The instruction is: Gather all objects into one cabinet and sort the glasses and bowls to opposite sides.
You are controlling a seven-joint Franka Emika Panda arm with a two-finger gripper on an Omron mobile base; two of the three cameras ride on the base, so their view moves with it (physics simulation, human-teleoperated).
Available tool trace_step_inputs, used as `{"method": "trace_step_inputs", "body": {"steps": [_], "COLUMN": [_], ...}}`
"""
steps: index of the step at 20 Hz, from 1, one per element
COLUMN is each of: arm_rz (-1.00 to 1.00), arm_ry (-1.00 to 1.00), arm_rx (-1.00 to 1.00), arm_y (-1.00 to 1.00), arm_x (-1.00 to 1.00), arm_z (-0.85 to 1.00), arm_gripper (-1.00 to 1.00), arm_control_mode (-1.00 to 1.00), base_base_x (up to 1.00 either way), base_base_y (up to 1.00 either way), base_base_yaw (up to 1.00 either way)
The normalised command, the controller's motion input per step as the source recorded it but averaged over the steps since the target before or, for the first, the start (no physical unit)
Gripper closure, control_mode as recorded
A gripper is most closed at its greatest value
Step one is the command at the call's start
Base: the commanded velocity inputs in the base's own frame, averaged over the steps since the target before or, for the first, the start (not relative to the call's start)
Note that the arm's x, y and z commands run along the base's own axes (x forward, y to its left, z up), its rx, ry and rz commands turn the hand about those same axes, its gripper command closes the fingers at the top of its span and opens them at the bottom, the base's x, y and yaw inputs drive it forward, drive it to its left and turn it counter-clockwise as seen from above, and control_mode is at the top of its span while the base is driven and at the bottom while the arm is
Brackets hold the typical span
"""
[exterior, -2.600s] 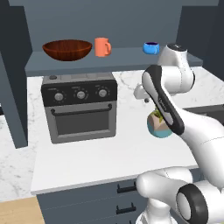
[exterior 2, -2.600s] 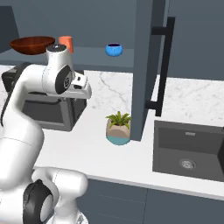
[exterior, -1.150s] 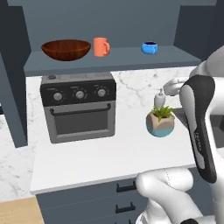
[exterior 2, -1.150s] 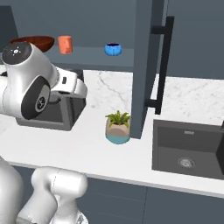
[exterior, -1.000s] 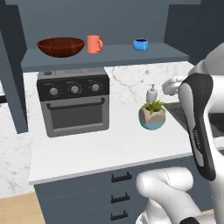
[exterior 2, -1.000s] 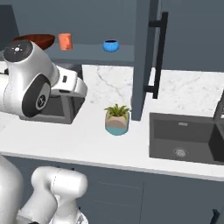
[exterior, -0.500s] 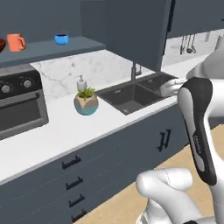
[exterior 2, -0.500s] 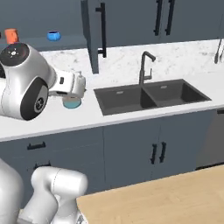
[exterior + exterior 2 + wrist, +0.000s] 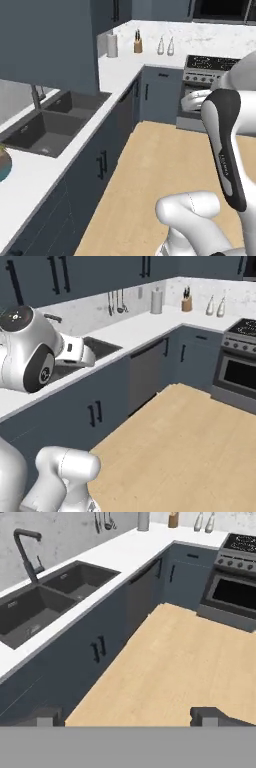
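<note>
Searching step, by the look of it: hand (image 9: pixel 128 717) released, grasping nothing, aimed at sink (image 9: pixel 45 604) upper left and stove (image 9: pixel 235 567) upper right. Next: locating a stray cup.

L-shaped white marble counter (image 9: pixel 131 330) with a dark double sink (image 9: pixel 42 599) set in, bearing a paper-towel roll (image 9: pixel 157 301), knife block (image 9: pixel 186 304) and two bottles (image 9: pixel 215 306) at the corner

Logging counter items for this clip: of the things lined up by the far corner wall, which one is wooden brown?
The knife block, brown with dark handles on top; the paper towel roll is pale grey and the two bottles are pale.
</note>
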Motion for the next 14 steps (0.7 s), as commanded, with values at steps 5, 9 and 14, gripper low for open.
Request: {"method": "trace_step_inputs", "body": {"steps": [5, 9, 14], "arm_rz": [0.00, 0.00, 0.00], "arm_ry": [0.00, 0.00, 0.00], "arm_rx": [0.00, 0.00, 0.00], "arm_y": [0.00, 0.00, 0.00], "arm_x": [0.00, 0.00, 0.00], "arm_z": [0.00, 0.00, 0.00], "arm_gripper": [-1.00, -1.00, -1.00], "arm_control_mode": [1.00, 1.00, 1.00], "base_base_x": [0.00, 0.00, 0.00], "base_base_y": [-0.11, -0.43, 0.00], "base_base_yaw": [-0.94, -0.49, 0.00]}}
